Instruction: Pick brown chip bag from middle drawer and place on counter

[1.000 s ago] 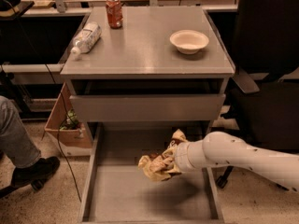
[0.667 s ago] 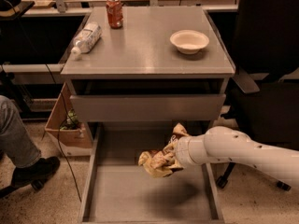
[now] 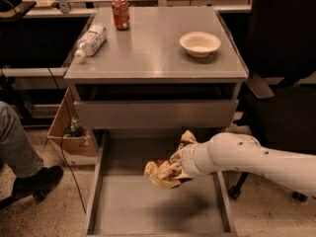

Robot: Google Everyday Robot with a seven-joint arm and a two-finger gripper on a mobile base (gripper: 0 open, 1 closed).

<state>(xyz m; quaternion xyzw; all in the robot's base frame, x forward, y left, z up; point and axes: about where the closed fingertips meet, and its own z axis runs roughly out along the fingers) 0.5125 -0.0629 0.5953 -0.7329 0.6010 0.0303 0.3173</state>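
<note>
No words can be read on anything: not on the red can [image 3: 120, 13], not on the bottle's label, not on the bag. The brown chip bag [image 3: 163, 171] is seen as 1 crumpled lump, dark brown in the middle w/ pale tan-yellow ends, one end poking up. It is held in the air over the floor of the middle drawer [image 3: 148, 211], which is pulled out. A dark shadow is cast on the drawer floor under it. The gripper [image 3: 176, 166] is at the end of the white arm, which comes in from the right. It is squeezed tight on the bag & only its fingers are hidden by it. On the counter [image 3: 153, 58] 3 things are set: 1 can at the back, 1 clear plastic bottle [image 3: 91, 39] lying on its side at the left edge, 1 white bowl [image 3: 200, 43] on the right. 1 more drawer [image 3: 155, 113], w/ a plain grey front, is seen just under the counter. 1 cardboard box [image 3: 66, 139] is set on the floor at the left.
</note>
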